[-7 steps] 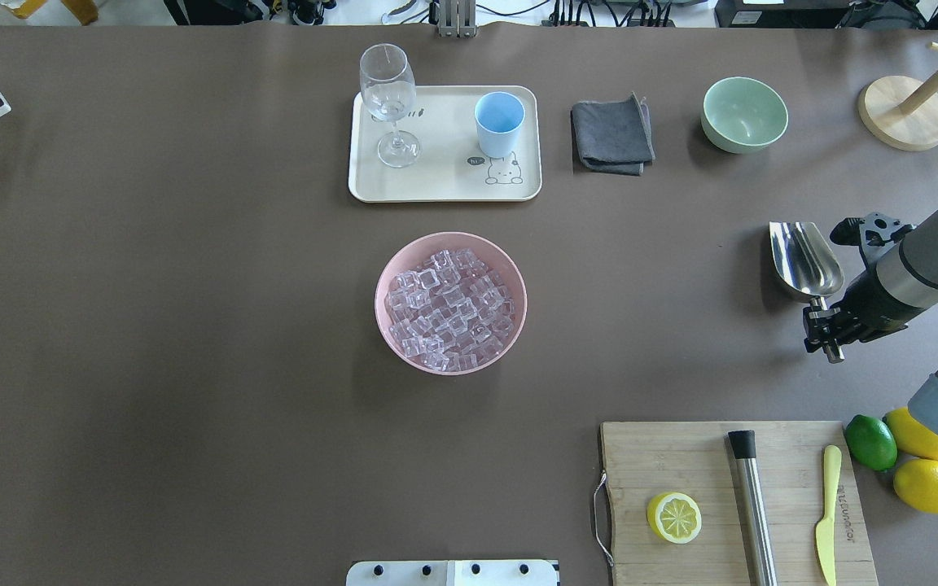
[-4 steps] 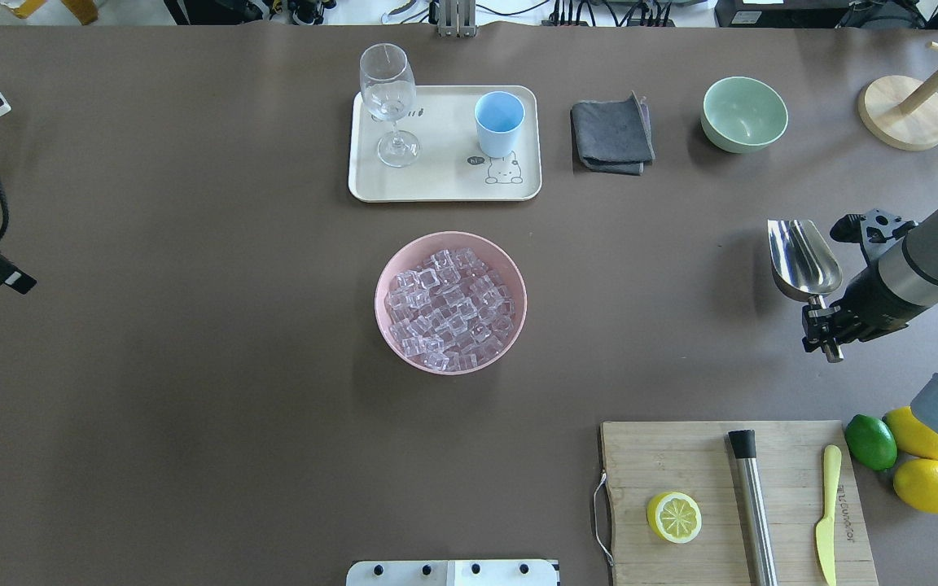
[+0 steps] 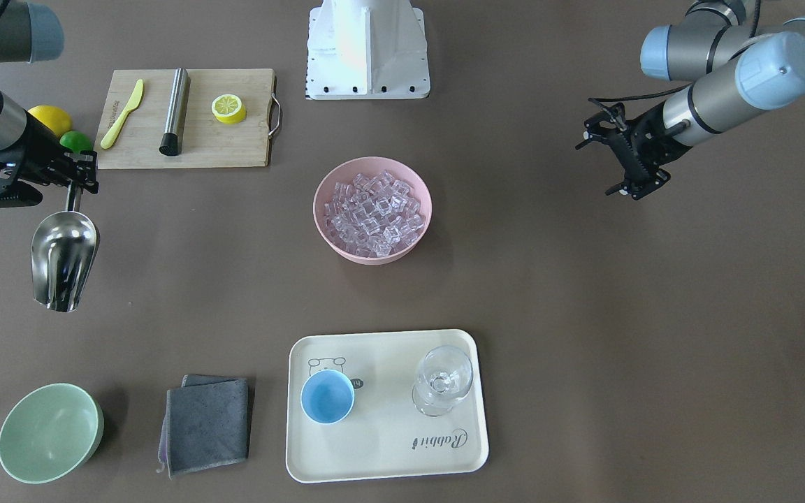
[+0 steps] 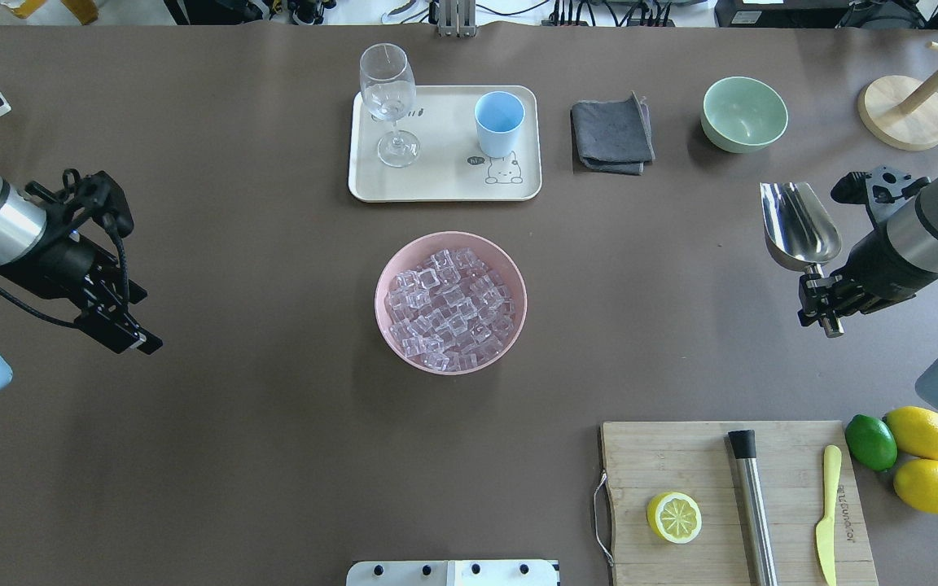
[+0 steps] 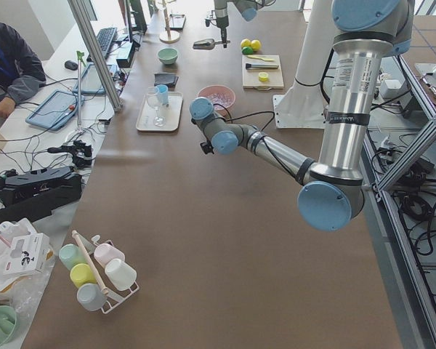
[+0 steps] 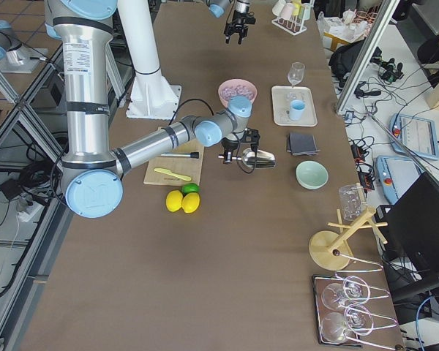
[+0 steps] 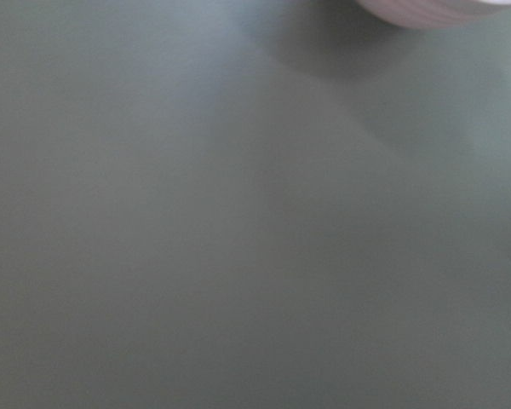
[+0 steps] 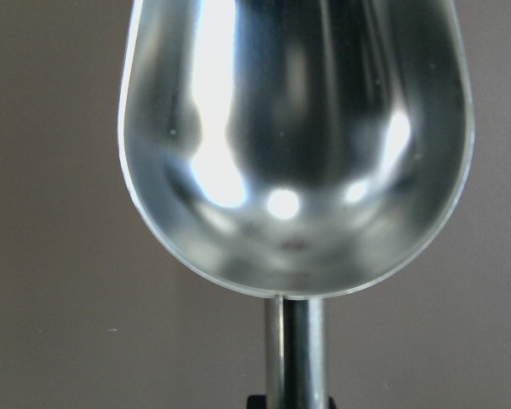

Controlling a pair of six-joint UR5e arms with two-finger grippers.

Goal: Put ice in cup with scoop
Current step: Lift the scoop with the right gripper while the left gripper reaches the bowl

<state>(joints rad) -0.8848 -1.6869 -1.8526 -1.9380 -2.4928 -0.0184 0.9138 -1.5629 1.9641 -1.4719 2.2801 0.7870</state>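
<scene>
The steel scoop (image 4: 799, 228) is off the table at the right, empty, its handle held in my right gripper (image 4: 823, 297); it fills the right wrist view (image 8: 294, 145) and shows in the front view (image 3: 63, 262). The ice (image 4: 450, 305) fills a pink bowl (image 4: 387, 277) at the table's middle. The light-blue cup (image 4: 499, 122) stands upright and empty on a cream tray (image 4: 436, 185) behind the bowl. My left gripper (image 4: 123, 330) hovers over bare table far left of the bowl, empty, with its jaws apart in the front view (image 3: 636, 188).
A stemmed glass (image 4: 388, 102) stands on the tray left of the cup. A grey cloth (image 4: 611, 134) and green bowl (image 4: 743, 114) lie right of the tray. A cutting board (image 4: 681, 464) with a lemon half, steel cylinder and knife is at front right, with citrus (image 4: 909, 456) beside it.
My left arm has come in from the left edge toward the table's middle. My right gripper has carried the scoop a little farther away and higher.
</scene>
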